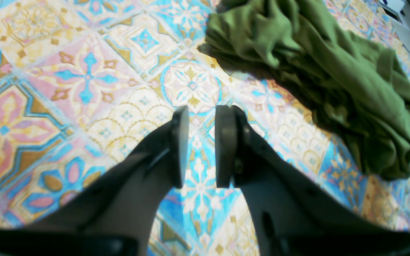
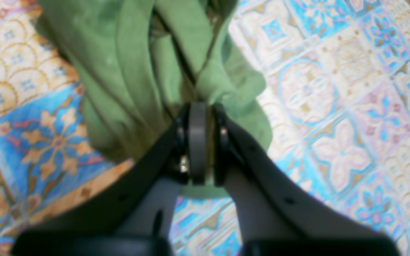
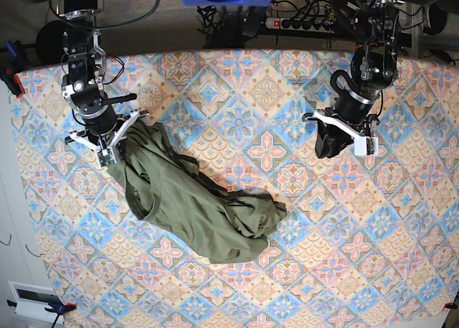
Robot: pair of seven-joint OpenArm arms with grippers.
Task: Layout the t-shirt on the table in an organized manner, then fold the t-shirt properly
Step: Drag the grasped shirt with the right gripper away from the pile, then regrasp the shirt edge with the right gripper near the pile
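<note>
Olive-green and deeply wrinkled, the plain short-sleeved cotton t-shirt [image 3: 197, 202] lies in a long crumpled heap running diagonally across the near-left part of the table [image 3: 287, 69], whose cloth is printed with blue, pink and beige floral diamond tiles. Judged from how it lies, the task is at its very beginning: no sleeve, collar or hem can be made out as spread flat, the fabric is bunched and twisted on itself, and neither the laying-out nor any fold is done, so the whole sequence of flattening, squaring and folding remains. The right gripper [image 2: 202, 142] has its dark pads pressed together on a pinch of the green fabric at one end of the heap, with cloth gathered into folds leading up to the fingertips; in the base view this is the upper-left end of the garment. The left gripper [image 1: 201, 145] hangs over bare patterned cloth with a narrow gap between its flat pads, holding nothing and touching nothing; the shirt's nearest edge lies off to one side of it, near in the wrist view but clearly apart.
</note>
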